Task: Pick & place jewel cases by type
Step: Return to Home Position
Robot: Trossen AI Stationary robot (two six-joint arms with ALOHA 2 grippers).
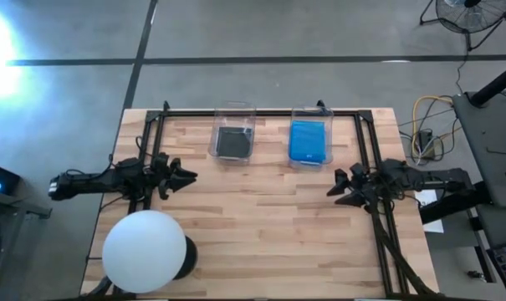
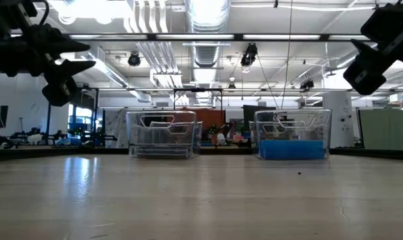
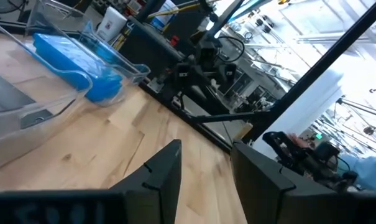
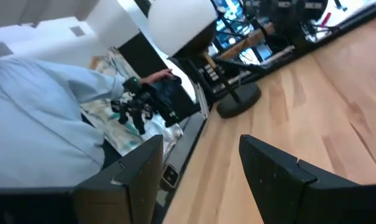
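The dark jewel cases (image 1: 233, 141) lie stacked in the left clear bin (image 1: 233, 125) at the table's far side. The blue jewel cases (image 1: 308, 140) lie in the right clear bin (image 1: 310, 159), and show in the left wrist view (image 3: 76, 59) and in the low view (image 2: 291, 149). My left gripper (image 1: 188, 176) hovers open above the table's left side, empty. My right gripper (image 1: 335, 191) hovers open above the table's right side, empty. In the wrist views each pair of fingers stands apart with bare table between them.
A big white sphere on a dark stand (image 1: 145, 252) stands at the table's near left corner. A black metal frame (image 1: 261, 112) runs along the far edge and both sides. A person in a light blue sleeve (image 4: 45, 118) is beyond the table's near side.
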